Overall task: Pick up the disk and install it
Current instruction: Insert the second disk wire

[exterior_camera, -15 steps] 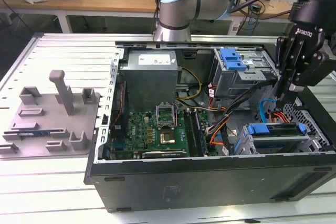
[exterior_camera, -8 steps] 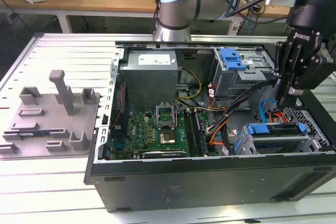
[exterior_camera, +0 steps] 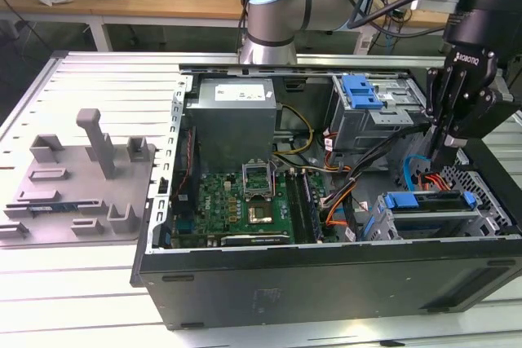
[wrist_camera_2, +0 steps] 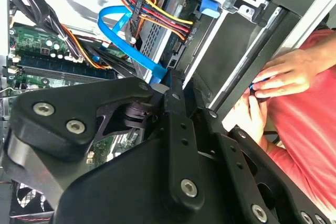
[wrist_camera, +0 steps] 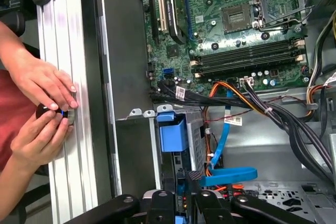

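The disk [exterior_camera: 428, 211], silvery with a blue carrier bracket along its top, sits in the lower drive cage at the front corner of the open computer case [exterior_camera: 326, 270], on the exterior view's right. In the first wrist view its blue bracket [wrist_camera: 172, 134] shows at the cage mouth. My gripper [exterior_camera: 440, 155] hangs just above the cage's rear end, by the red and blue cables. It is partly open with nothing visibly held, and its black links show in both wrist views [wrist_camera_2: 169, 85] [wrist_camera: 185, 182].
An upper drive bay with a blue latch [exterior_camera: 361, 91] stands behind the cage. The motherboard [exterior_camera: 245, 201] and power supply [exterior_camera: 236, 116] fill the case's middle. A blue flat cable [wrist_camera: 226, 174] loops near the gripper. A person's hands [wrist_camera: 44, 108] hold a small black object on the table rail. A grey fixture plate [exterior_camera: 81, 177] lies at the left.
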`<action>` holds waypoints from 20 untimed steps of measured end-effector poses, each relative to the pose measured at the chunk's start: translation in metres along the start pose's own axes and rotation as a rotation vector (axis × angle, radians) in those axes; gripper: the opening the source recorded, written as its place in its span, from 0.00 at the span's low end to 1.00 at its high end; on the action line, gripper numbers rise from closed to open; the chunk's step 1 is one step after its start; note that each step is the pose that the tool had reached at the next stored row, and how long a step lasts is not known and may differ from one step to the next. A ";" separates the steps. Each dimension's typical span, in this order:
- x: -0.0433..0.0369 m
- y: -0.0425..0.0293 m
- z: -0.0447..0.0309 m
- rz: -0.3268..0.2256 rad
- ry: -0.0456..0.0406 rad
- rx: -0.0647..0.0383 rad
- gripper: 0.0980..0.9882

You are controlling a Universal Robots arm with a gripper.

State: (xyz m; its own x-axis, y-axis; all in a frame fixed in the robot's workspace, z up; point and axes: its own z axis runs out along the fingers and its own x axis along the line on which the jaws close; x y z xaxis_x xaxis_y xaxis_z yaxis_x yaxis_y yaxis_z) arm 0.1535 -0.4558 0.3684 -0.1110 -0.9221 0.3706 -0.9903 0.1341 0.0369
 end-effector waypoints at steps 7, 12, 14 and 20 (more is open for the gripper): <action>-0.0008 0.0000 0.0009 0.000 -0.0001 0.000 0.15; -0.0010 -0.0001 0.0013 -0.001 -0.0073 -0.001 0.15; -0.0011 -0.0001 0.0017 -0.002 -0.0173 -0.002 0.15; -0.0010 -0.0001 0.0019 -0.002 -0.0191 -0.002 0.07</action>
State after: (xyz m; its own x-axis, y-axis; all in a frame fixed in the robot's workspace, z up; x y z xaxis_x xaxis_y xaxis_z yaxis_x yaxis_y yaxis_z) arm 0.1535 -0.4556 0.3662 -0.1110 -0.9291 0.3527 -0.9903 0.1333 0.0395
